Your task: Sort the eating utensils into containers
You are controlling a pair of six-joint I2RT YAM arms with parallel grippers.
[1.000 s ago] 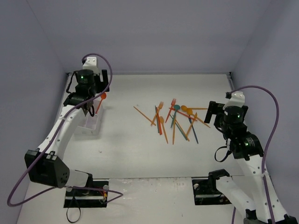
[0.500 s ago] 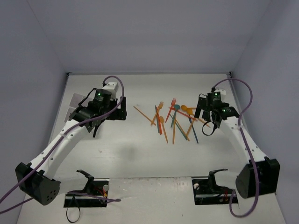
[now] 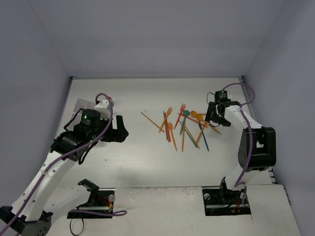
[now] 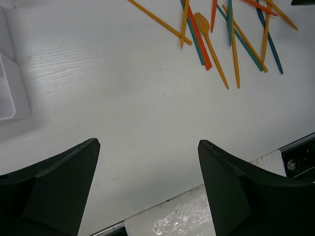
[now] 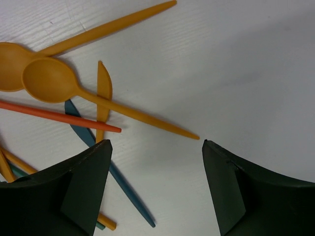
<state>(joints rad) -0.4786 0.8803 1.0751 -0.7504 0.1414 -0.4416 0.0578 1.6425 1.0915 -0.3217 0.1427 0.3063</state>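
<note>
The eating utensils point(image 3: 183, 126) lie in a loose pile of orange, red and teal pieces at the table's middle right. My right gripper point(image 3: 215, 115) is low at the pile's right edge. In the right wrist view it point(image 5: 156, 142) is open, with bare table between its fingers. The tip of an orange spoon point(image 5: 51, 81) handle ends just ahead of the gap, and a teal utensil point(image 5: 115, 179) runs by the left finger. My left gripper point(image 3: 120, 130) hangs open left of the pile, empty point(image 4: 148, 142). The white containers point(image 3: 80, 104) sit at far left, partly behind the left arm point(image 4: 11, 93).
Grey walls close in the table on three sides. The arms' mounting plates point(image 3: 91, 203) point(image 3: 226, 201) sit on a lighter strip along the near edge, which shows under the left gripper point(image 4: 197, 221). A lone orange stick point(image 3: 150, 121) lies left of the pile.
The left arm has swung away from the containers toward the table's middle. The right arm has reached forward to the pile's right edge, and its jaws have narrowed a little.
</note>
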